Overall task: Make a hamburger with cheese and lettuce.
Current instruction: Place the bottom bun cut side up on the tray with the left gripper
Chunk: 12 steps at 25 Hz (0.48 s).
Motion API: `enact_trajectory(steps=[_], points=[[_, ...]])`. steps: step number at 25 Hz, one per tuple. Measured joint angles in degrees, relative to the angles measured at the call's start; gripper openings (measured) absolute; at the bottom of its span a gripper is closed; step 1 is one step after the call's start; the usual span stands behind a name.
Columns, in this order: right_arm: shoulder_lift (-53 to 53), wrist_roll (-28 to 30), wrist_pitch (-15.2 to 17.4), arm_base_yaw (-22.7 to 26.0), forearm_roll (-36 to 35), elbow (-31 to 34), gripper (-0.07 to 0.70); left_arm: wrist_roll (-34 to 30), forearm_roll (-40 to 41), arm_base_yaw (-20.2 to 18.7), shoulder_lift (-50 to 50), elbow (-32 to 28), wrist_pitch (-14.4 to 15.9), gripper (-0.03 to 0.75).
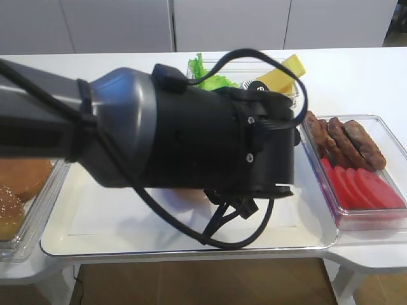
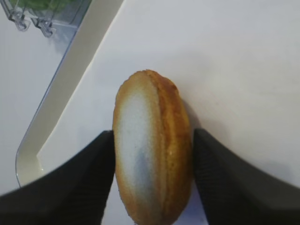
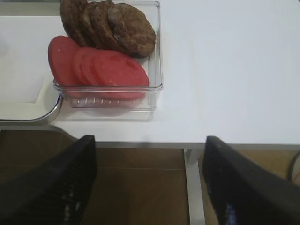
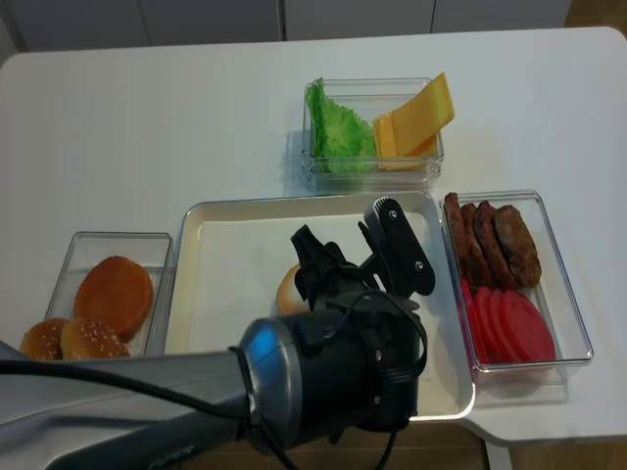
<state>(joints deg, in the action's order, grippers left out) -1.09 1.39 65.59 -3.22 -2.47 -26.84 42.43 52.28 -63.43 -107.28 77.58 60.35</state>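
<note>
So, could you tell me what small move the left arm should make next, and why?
Probably lower the bun half flat onto the tray and open the jaws. The left gripper holds it on edge just over the tray's white surface, while the cheese and lettuce sit untouched in their container.

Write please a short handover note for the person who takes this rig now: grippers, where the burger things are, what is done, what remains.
Left gripper: jaws shut on the bun half, held on edge over the white tray.
Right gripper: open, empty, off the table edge near the box of tomato slices and patties.
Cheese and lettuce: untouched in the rear clear box.
Done: bun half brought to the tray.
Left: lay it flat, add cheese and lettuce, top with a bun.
</note>
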Motion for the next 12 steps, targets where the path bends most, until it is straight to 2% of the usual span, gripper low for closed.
enact_trajectory(steps=[8, 12], points=[[0.00, 0.00, 0.00, 0.00, 0.00, 0.00, 0.549, 0.04, -0.86, 0.00, 0.00, 0.00, -0.22, 0.413], [0.00, 0.00, 0.00, 0.00, 0.00, 0.00, 0.549, 0.04, -1.77, 0.00, 0.00, 0.00, -0.67, 0.453]])
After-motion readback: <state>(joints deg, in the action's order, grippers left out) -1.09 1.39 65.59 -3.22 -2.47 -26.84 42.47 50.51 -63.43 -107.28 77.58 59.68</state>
